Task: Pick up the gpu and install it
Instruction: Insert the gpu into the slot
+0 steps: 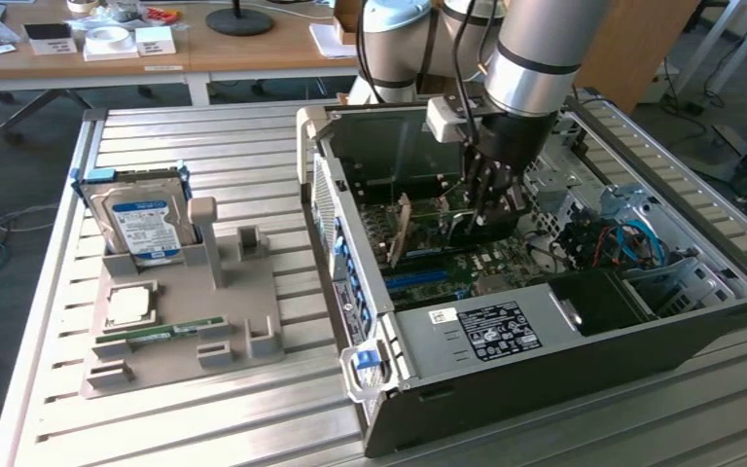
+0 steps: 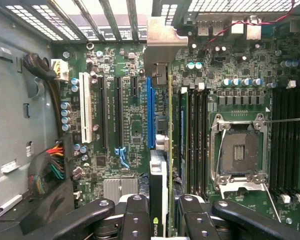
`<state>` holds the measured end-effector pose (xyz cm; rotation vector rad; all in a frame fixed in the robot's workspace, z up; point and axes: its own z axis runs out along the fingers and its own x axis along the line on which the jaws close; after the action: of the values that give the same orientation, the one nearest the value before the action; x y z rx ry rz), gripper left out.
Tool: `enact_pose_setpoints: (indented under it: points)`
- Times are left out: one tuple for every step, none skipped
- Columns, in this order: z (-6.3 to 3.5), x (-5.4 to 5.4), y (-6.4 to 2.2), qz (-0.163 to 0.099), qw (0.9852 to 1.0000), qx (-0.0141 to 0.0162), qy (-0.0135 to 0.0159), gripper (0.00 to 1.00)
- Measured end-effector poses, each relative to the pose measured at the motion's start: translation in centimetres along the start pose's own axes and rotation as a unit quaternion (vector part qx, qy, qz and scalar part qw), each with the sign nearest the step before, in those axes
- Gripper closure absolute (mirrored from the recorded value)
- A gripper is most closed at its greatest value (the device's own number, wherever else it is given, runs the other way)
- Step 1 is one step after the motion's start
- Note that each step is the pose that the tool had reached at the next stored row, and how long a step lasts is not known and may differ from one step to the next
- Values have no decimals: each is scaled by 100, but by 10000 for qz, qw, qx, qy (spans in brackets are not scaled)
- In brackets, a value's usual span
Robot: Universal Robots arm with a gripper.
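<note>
From outside we see the claw (image 1: 488, 220) sunk inside the open computer case (image 1: 633, 360), with the gpu (image 1: 407, 229) reaching sideways from it. The wrist view shows us more: the fingers (image 2: 135, 217) are clamped on the gpu, which sits edge-on between them. It runs ahead of them alongside a blue slot (image 2: 150, 115).

**Where things sit on your table**

On the table (image 1: 218, 428), your computer case (image 1: 543, 321) lies at the exterior view's right, with the parts fixture (image 1: 237, 302) beside it at the left. Inside the case, the gpu (image 2: 159, 195) stands edge-on over the motherboard (image 2: 135, 130), in the gripper (image 2: 162, 220).
</note>
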<state>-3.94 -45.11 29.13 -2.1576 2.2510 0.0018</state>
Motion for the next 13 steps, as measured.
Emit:
enact_pose_setpoints:
  points:
    - [0,0,0,0,10000,0,0,73]
    - [1,0,6,1,10000,0,0,73]
    - [1,0,17,1,10000,0,-1,73]
    - [2,1,29,0,10000,1,-1,73]
    - [3,1,39,0,10000,1,-1,73]
    - [2,1,46,1,10000,0,-1,73]
    - [2,2,50,1,10000,0,0,73]
    - [2,2,55,0,10000,0,-1,73]
    - [2,2,61,0,10000,0,-1,73]
    - [2,3,68,0,10000,0,-1,73]
    - [1,3,75,0,10000,0,0,73]
    - [1,3,83,1,10000,0,0,73]
    - [1,4,91,0,10000,0,-1,73]
